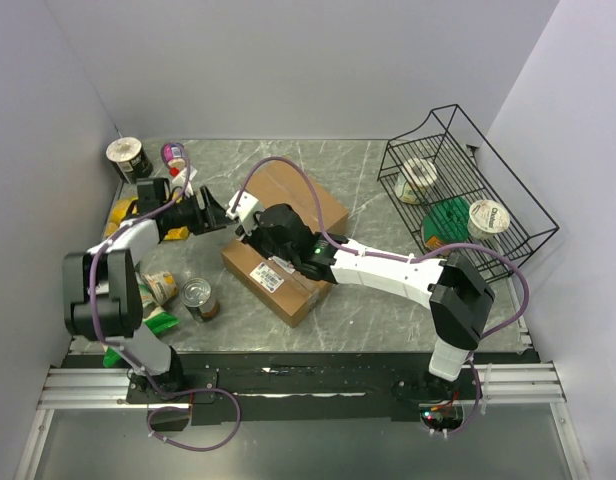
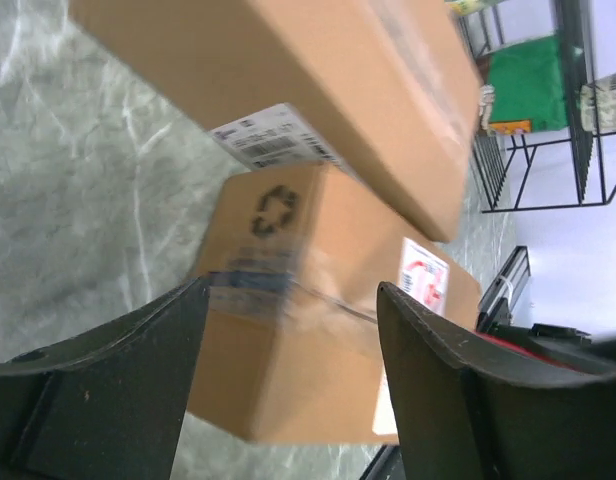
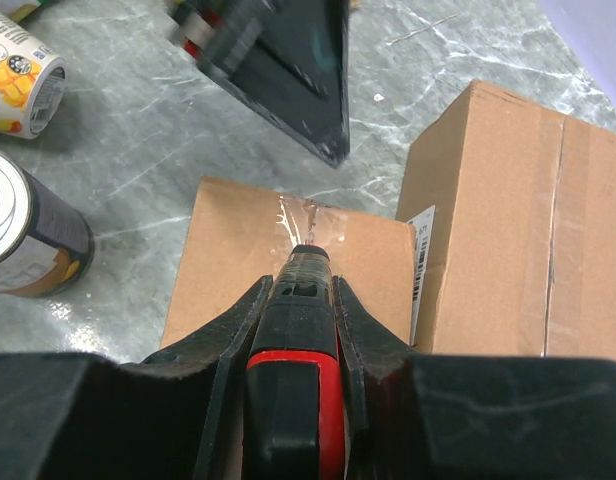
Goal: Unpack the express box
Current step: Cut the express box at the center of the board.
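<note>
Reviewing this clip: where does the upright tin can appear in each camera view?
Top external: the can stands left of centre, just left of the boxes.
Left wrist: not in it.
Right wrist: at the left edge, cut off by the frame, left of the boxes.
Shared landmark: the boxes, which show in all three views.

We see a robotics lab test cell. Plain pale walls (image 1: 288, 60) close in a grey, marble-patterned worktop (image 1: 388, 315) on three sides. Two robot arms, the left arm (image 1: 100, 295) and the right arm (image 1: 388, 268), are bolted to an aluminium rail (image 1: 88, 385) at the worktop's near edge, with purple cables (image 1: 278, 160) looping from them. Staged props sit around them: cardboard boxes (image 1: 308, 195), a tin can (image 1: 200, 298) and a black wire basket (image 1: 518, 215).
</note>
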Available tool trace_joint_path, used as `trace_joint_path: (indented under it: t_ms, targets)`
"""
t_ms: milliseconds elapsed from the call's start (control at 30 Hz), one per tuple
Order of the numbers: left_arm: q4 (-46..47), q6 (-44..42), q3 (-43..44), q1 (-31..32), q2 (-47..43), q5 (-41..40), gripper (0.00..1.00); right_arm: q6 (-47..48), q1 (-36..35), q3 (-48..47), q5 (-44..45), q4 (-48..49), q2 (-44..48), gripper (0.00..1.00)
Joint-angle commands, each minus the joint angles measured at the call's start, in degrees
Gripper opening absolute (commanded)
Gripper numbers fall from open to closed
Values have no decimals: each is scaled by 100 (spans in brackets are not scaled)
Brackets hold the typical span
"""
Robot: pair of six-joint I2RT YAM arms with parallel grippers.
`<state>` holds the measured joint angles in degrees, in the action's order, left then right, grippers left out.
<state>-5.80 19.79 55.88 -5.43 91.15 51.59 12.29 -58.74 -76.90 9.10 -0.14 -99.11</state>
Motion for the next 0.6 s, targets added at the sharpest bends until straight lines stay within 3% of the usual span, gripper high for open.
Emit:
trace_joint_path:
  t_ms: [0, 300, 500, 567]
  targets:
    - [404, 253, 169, 121, 438, 350, 72, 71, -23, 44, -75, -47, 296, 0]
    - [168, 25, 468, 771, 1009, 326, 73, 45, -23, 35, -154, -74, 269, 0]
    - [-263, 218, 705, 842, 1527, -483, 61, 80, -15, 105, -137, -56, 296, 0]
    - [-351, 253, 670, 816, 1563, -501, 51, 63, -15, 140, -15, -56, 331, 0]
